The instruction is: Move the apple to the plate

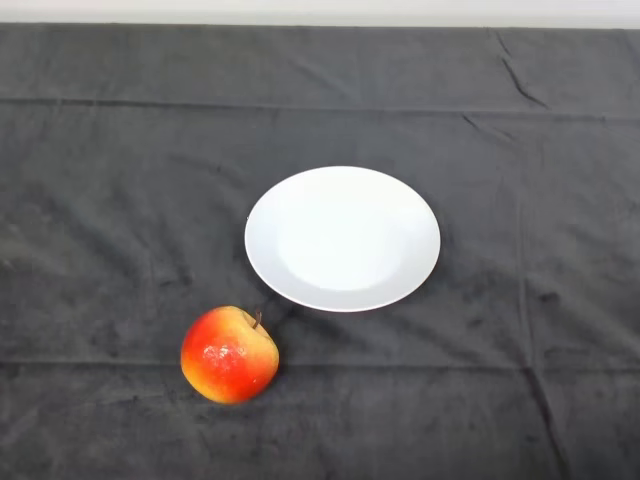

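A red and yellow apple (229, 355) with a short brown stem sits upright on the dark cloth, toward the lower left of the head view. A round white plate (342, 238) lies in the middle of the table with nothing on it. The apple rests just off the plate's lower left rim, a small gap of cloth between them.
The dark cloth (520, 340) covers the whole table, with creases across it. A pale strip of the table's far edge (320, 12) runs along the top.
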`<action>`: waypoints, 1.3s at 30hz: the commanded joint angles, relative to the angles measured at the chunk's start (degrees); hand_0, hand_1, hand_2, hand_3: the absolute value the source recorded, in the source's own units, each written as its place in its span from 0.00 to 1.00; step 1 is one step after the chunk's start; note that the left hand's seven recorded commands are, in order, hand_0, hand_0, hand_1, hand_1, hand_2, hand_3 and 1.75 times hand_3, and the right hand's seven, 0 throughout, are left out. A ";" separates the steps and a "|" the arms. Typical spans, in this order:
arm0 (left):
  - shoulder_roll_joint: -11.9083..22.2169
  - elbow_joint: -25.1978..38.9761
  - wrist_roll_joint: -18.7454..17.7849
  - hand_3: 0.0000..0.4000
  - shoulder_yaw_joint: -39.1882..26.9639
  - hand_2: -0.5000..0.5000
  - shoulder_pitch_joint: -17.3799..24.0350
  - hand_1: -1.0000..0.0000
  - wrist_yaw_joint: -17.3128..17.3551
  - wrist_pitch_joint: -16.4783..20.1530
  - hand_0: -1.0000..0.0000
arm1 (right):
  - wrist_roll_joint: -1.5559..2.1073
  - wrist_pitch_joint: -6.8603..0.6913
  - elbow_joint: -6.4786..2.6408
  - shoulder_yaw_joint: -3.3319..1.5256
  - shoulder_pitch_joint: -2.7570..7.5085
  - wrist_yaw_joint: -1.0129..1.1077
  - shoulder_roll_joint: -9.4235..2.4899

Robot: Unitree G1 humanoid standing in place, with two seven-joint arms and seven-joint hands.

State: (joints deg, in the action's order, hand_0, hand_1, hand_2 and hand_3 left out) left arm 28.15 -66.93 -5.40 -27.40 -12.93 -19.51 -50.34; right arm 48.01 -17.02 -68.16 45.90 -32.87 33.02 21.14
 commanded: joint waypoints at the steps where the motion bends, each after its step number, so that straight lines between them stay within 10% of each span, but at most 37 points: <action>1: 3.61 -1.95 0.00 0.00 1.48 0.50 -1.78 1.00 0.96 -0.27 1.00 | -0.31 0.30 -1.36 1.04 -0.73 0.19 1.34; 21: 2.34 14.01 3.54 0.00 6.74 0.50 4.68 1.00 3.51 3.87 1.00 | -0.34 0.29 -1.13 1.01 -0.66 0.09 1.24; 39: -0.80 49.28 8.49 0.00 13.10 0.50 18.63 1.00 4.88 20.26 1.00 | -0.41 0.23 -0.32 0.87 -0.38 -0.29 0.93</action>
State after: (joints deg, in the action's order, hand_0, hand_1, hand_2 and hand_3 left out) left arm 27.38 -18.63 2.17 -14.81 4.49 -14.81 -30.08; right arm 48.00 -17.02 -68.16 45.89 -32.87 33.03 21.14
